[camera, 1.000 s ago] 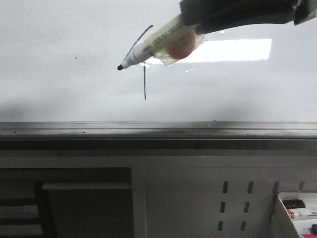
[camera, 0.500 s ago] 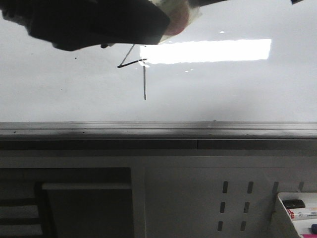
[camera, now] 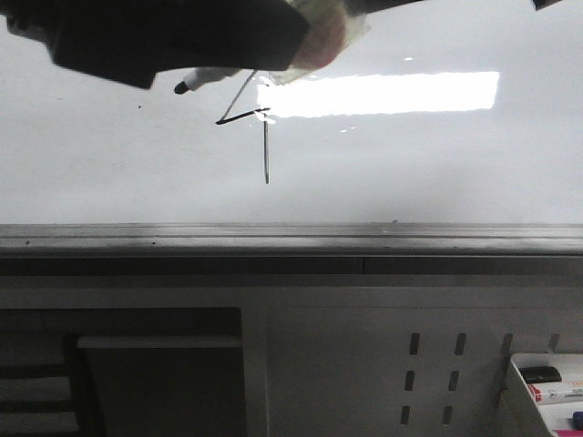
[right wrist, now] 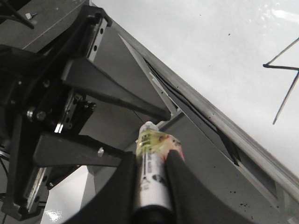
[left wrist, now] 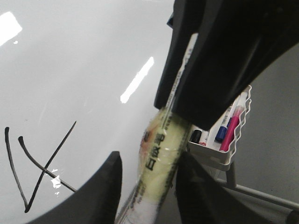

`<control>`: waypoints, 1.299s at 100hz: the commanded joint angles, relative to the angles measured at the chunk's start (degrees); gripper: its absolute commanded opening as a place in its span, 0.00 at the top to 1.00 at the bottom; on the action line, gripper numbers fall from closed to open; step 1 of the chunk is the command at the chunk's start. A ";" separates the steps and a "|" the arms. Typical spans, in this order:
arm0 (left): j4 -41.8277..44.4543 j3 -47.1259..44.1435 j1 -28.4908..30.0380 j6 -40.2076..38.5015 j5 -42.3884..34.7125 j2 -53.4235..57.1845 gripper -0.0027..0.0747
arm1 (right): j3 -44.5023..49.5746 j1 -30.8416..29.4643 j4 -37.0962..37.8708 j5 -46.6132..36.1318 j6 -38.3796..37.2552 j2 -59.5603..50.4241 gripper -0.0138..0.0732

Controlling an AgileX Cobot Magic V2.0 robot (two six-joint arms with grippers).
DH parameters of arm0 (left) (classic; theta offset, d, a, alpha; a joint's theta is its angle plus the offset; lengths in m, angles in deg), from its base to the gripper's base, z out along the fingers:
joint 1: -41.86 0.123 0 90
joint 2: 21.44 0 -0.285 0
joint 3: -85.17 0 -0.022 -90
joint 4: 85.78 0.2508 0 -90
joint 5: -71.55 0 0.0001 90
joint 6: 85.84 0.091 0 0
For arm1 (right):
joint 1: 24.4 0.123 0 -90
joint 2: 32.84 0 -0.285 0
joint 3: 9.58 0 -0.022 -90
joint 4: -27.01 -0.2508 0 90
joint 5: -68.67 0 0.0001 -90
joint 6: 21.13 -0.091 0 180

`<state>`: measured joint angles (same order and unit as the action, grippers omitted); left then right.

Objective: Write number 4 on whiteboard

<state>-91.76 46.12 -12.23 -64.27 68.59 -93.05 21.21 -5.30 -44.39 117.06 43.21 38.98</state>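
Note:
The number 4 [camera: 266, 155] stands in thin black strokes on the glossy whiteboard [camera: 410, 164], just left of the bright reflection. It also shows in the left wrist view [left wrist: 42, 172] and the right wrist view [right wrist: 280, 67]. My right gripper [right wrist: 150, 156] is shut on the taped white marker [right wrist: 149, 177]. The marker's black tip [camera: 182, 88] is up and left of the 4. My left gripper [left wrist: 150, 156] is open, one finger on each side of the marker [left wrist: 159, 154], with a gap on one side. Its dark body [camera: 164, 36] fills the top left of the front view.
The board's grey bottom rail [camera: 291, 238] runs across below the 4. Below it is a grey perforated panel [camera: 428, 373]. A white tray with spare markers [camera: 547, 382] hangs at the lower right and shows in the left wrist view [left wrist: 224, 140].
The crossbar of the 4 has been drawn. The marker tip has moved up and left, away from the strokes. The left gripper has come in round the marker, covering the top left.

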 commanded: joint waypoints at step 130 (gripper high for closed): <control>-18.37 -2.01 12.41 -0.51 -5.17 12.06 0.99 | -3.54 -10.09 -4.83 -6.56 0.18 -10.49 0.39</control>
<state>-104.32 44.00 -2.84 -63.97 70.21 -84.90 19.27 -12.50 -46.21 114.47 43.08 32.41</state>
